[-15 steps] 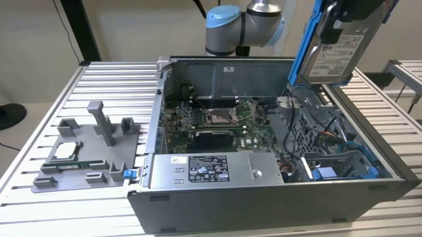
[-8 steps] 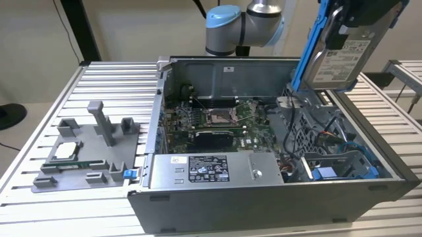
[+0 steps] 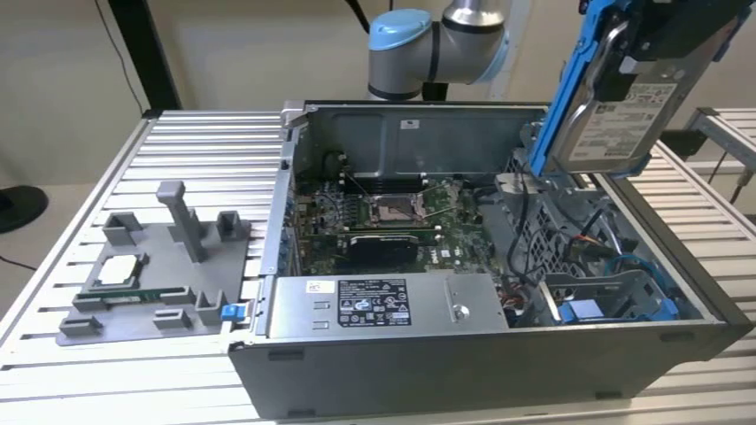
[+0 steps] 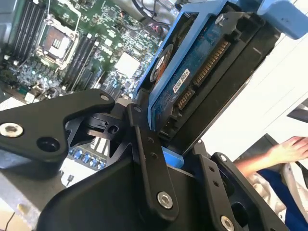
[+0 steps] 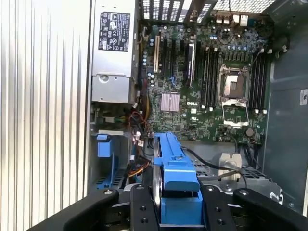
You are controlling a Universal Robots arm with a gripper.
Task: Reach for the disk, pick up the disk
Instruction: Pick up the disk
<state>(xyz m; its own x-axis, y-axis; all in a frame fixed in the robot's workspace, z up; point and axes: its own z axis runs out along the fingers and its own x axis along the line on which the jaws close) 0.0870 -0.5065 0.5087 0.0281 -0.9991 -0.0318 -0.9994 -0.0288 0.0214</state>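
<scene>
One slip worries me: my end effector (image 5: 166, 211) is clamped on the disk (image 3: 614, 111), hanging high above the open computer case (image 3: 354, 124); loosened, it drops onto the motherboard (image 5: 202, 96).

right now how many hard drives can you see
1: the disk, with blue rails, held in the gripper above the open computer case at the exterior view's right. Others may sit hidden in the drive bays.

Open air above computer case (image 3: 473, 354)

Open computer case (image 3: 473, 354), grey fixture (image 3: 142, 292)
</scene>
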